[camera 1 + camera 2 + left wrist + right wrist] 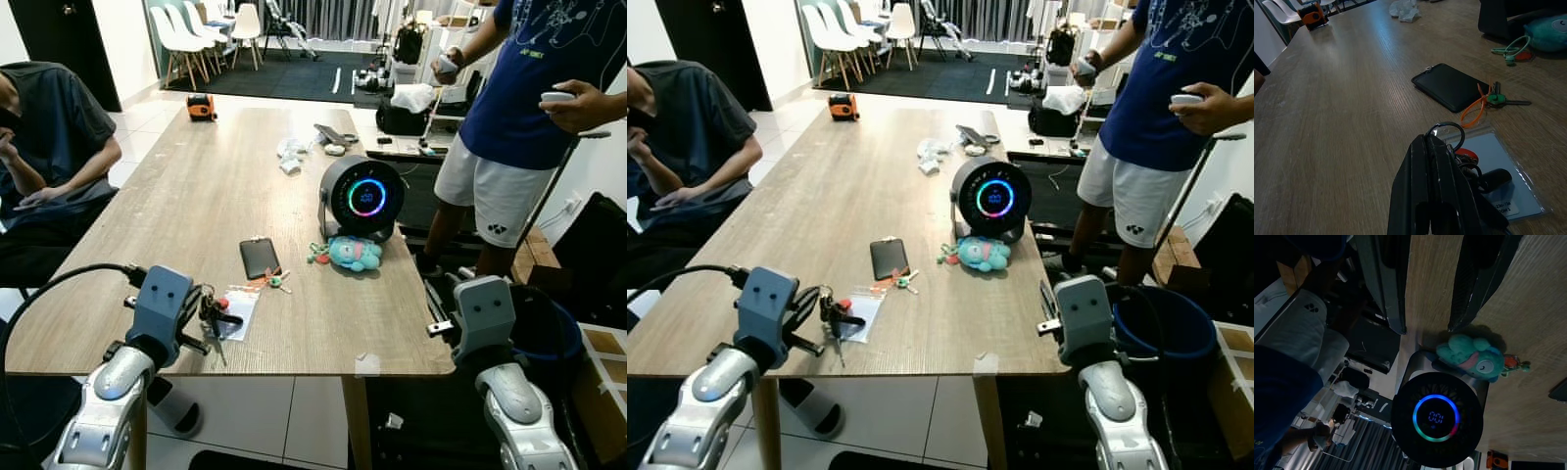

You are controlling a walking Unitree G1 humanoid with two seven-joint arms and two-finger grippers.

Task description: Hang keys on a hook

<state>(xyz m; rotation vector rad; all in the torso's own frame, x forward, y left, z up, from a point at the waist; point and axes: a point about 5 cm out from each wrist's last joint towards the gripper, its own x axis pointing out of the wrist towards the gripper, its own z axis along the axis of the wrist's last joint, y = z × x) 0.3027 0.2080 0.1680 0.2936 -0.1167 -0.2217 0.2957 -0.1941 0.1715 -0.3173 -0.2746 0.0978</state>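
Keys: one bunch in left gripper, one green-tagged set loose.

Round black device, right of table centre: lit digits shown inside coloured ring, read as "001" in right wrist view; blurred in head views. Small logo seen on white shorts of standing person, far right; not legible. Print noted on plastic card sleeve, near front table edge; too small to be read.
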